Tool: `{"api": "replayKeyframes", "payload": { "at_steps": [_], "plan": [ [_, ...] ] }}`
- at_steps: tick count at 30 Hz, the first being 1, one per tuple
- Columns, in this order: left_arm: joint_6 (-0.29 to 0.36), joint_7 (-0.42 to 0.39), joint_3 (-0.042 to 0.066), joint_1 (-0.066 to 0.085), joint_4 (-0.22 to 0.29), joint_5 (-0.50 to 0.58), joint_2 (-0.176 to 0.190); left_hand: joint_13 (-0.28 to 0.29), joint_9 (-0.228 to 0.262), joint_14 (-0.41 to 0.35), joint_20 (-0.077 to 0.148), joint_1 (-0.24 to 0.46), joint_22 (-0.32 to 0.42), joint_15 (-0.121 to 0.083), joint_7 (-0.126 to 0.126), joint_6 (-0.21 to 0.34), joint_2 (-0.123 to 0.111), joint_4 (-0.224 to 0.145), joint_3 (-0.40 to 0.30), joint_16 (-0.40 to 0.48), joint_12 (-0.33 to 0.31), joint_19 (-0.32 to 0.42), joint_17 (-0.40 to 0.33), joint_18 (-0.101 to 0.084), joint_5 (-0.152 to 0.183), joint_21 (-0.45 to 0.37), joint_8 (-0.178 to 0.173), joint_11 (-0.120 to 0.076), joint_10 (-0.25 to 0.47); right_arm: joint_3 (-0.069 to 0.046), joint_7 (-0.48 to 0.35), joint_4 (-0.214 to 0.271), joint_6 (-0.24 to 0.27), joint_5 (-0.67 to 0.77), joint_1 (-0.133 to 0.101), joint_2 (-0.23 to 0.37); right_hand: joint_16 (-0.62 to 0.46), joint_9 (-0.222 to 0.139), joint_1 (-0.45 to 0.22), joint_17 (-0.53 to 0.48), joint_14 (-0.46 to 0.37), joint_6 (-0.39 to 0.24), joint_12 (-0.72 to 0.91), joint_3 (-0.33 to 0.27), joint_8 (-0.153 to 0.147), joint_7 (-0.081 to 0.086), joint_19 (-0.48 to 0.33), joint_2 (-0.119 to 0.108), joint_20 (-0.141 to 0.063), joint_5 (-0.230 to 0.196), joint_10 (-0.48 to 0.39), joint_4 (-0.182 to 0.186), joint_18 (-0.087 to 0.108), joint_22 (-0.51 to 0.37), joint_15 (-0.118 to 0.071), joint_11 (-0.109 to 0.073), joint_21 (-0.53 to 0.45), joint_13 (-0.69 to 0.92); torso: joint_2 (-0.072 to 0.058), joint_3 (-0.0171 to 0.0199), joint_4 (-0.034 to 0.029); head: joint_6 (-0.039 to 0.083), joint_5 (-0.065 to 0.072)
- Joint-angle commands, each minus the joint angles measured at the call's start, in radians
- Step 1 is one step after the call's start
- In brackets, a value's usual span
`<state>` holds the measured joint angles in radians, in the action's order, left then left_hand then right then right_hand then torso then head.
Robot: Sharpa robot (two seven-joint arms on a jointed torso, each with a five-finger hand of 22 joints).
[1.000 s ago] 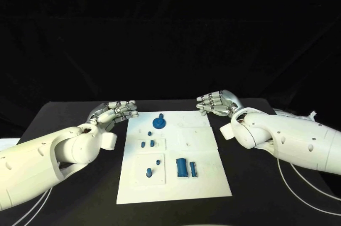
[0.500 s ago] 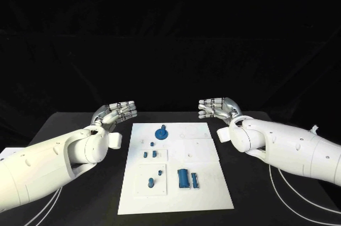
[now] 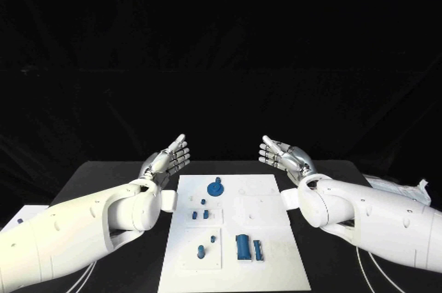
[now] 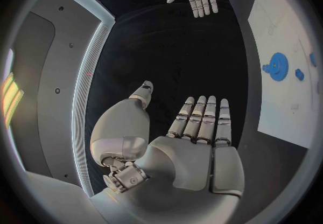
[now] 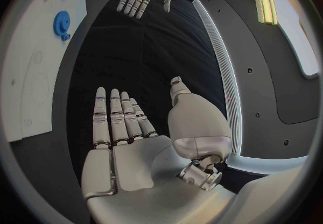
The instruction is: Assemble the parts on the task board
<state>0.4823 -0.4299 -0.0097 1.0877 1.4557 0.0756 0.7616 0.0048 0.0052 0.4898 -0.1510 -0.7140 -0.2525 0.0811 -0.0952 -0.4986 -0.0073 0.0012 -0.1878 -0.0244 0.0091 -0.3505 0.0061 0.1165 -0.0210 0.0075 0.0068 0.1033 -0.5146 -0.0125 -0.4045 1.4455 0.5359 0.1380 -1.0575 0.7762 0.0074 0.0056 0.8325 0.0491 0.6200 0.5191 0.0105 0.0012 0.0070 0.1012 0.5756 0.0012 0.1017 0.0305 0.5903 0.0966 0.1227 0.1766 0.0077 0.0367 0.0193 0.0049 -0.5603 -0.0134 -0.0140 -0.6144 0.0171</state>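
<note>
From the head view, the white task board (image 3: 235, 232) is lying flat in the middle of the black bench (image 3: 110, 178), and I am taking it as the landmark. The left hand (image 3: 166, 159) is hovering off the board's far left corner, the right hand (image 3: 283, 156) off its far right corner; both are raised, holding nothing, fingers stretched out straight and close side by side. On the board a round blue gear-like part (image 3: 216, 189) is sitting near the far edge. Closer in, two small blue pieces (image 3: 200, 214) are standing side by side on the board's left half. Nearer still, two upright-looking blue blocks (image 3: 248, 247) are sitting just right of the board's centre line, with a small blue peg (image 3: 201, 251) to their left.

In the left wrist view, the left hand (image 4: 191, 148) is showing an empty palm, fingers (image 4: 202, 119) straight, thumb spread aside. The board (image 4: 289, 57) is lying beside it, well apart.

In the right wrist view, the right hand (image 5: 128, 148) is likewise flat and empty, thumb spread wide, the board (image 5: 40, 57) well apart from it.
</note>
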Motion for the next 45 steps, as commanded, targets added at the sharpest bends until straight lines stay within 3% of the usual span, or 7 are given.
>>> {"api": "replayKeyframes", "payload": {
  "at_steps": [1,2,7,9,10,11,45],
  "plan": [
    [0.179,-0.063,0.004,-0.016,0.048,-0.051,0.007,-0.005,-0.005,-0.156,0.049,0.228,0.081,-0.081,0.095,0.159,0.007,-0.001,0.06,0.024,-0.009,0.111,-0.006,-0.035,0.021,-0.007,-0.007,-0.033,0.164,0.005,-0.085,0.059,0.161,-0.096,0.004,0.002,-0.007,-0.006,-0.267,-0.049,-0.199,-0.166,-0.01,-0.001,-0.007,-0.101,-0.185,-0.001,-0.102,-0.03,-0.189,-0.097,-0.042,-0.057,-0.008,-0.037,-0.019,-0.005,0.016,0.0134,0.0139,0.014,-0.017],
    [0.199,-0.068,0.005,-0.02,0.06,-0.055,0.009,-0.005,-0.005,-0.169,0.053,0.246,0.087,-0.081,0.095,0.172,0.007,-0.001,0.065,0.024,-0.009,0.12,-0.006,-0.035,0.021,-0.007,-0.007,-0.103,0.178,0.007,-0.092,0.074,0.177,-0.105,0.004,0.002,-0.007,-0.006,-0.289,-0.049,-0.215,-0.18,-0.01,-0.001,-0.007,-0.101,-0.2,-0.001,-0.102,-0.03,-0.205,-0.097,-0.048,-0.061,-0.008,-0.037,-0.019,-0.005,0.016,0.0134,0.014,0.014,-0.017],
    [0.264,-0.084,0.008,-0.033,0.1,-0.07,0.016,-0.005,-0.005,-0.221,0.068,0.322,0.114,-0.081,0.095,0.225,0.007,-0.001,0.085,0.024,-0.009,0.158,-0.006,-0.046,0.021,-0.007,-0.007,-0.103,0.232,0.012,-0.112,0.116,0.225,-0.133,0.007,0.004,-0.007,-0.006,-0.378,-0.049,-0.282,-0.235,-0.01,-0.001,-0.007,-0.101,-0.262,-0.001,-0.102,-0.03,-0.269,-0.097,-0.048,-0.08,-0.008,-0.037,-0.019,-0.005,0.016,0.0134,0.014,0.014,-0.017],
    [0.282,-0.089,0.009,-0.036,0.111,-0.074,0.018,-0.005,-0.005,-0.245,0.075,0.356,0.126,-0.081,0.095,0.249,0.007,-0.001,0.094,0.024,-0.009,0.175,-0.006,-0.046,0.021,-0.007,-0.007,-0.103,0.257,0.012,-0.115,0.124,0.234,-0.138,0.007,0.004,-0.007,-0.006,-0.417,-0.049,-0.311,-0.26,-0.01,-0.001,-0.007,-0.101,-0.288,-0.001,-0.102,-0.03,-0.296,-0.097,-0.123,-0.089,-0.008,-0.037,-0.019,-0.005,0.016,0.0134,0.014,0.014,-0.017],
    [0.286,-0.09,0.01,-0.037,0.113,-0.075,0.018,-0.005,-0.005,-0.256,0.08,0.373,0.132,-0.081,0.095,0.26,0.007,-0.001,0.098,0.024,-0.009,0.182,-0.006,-0.117,0.021,-0.007,-0.007,-0.103,0.269,0.012,-0.116,0.125,0.234,-0.138,0.007,0.004,-0.007,-0.006,-0.438,-0.049,-0.326,-0.273,-0.01,-0.001,-0.007,-0.101,-0.303,-0.001,-0.102,-0.03,-0.312,-0.097,-0.123,-0.093,-0.008,-0.037,-0.019,-0.005,0.016,0.0134,0.014,0.014,-0.017],
    [0.288,-0.09,0.01,-0.038,0.114,-0.076,0.018,-0.005,-0.005,-0.266,0.151,0.388,0.137,-0.081,0.095,0.271,0.007,-0.001,0.102,0.024,-0.009,0.19,-0.006,-0.117,0.021,-0.007,-0.007,-0.103,0.28,0.012,-0.116,0.125,0.234,-0.138,0.007,0.004,-0.007,-0.006,-0.453,-0.049,-0.338,-0.283,-0.01,-0.001,-0.007,-0.101,-0.314,-0.001,-0.102,-0.03,-0.322,-0.097,-0.123,-0.096,-0.008,-0.037,-0.019,-0.005,0.016,0.0134,0.014,0.014,-0.017],
    [0.288,-0.09,0.01,-0.038,0.114,-0.076,0.018,-0.005,-0.005,-0.49,0.151,0.714,0.253,-0.081,0.095,0.499,0.007,-0.001,0.188,0.024,-0.009,0.35,-0.006,-0.117,0.021,-0.007,-0.007,-0.103,0.515,0.012,-0.116,0.125,0.234,-0.138,0.007,0.004,-0.007,-0.006,-0.832,-0.049,-0.62,-0.519,-0.01,-0.001,-0.007,-0.101,-0.576,-0.001,-0.102,-0.03,-0.59,-0.097,-0.123,-0.177,-0.008,-0.037,-0.019,-0.005,0.016,0.0134,0.014,0.014,-0.017]
  ]
}}
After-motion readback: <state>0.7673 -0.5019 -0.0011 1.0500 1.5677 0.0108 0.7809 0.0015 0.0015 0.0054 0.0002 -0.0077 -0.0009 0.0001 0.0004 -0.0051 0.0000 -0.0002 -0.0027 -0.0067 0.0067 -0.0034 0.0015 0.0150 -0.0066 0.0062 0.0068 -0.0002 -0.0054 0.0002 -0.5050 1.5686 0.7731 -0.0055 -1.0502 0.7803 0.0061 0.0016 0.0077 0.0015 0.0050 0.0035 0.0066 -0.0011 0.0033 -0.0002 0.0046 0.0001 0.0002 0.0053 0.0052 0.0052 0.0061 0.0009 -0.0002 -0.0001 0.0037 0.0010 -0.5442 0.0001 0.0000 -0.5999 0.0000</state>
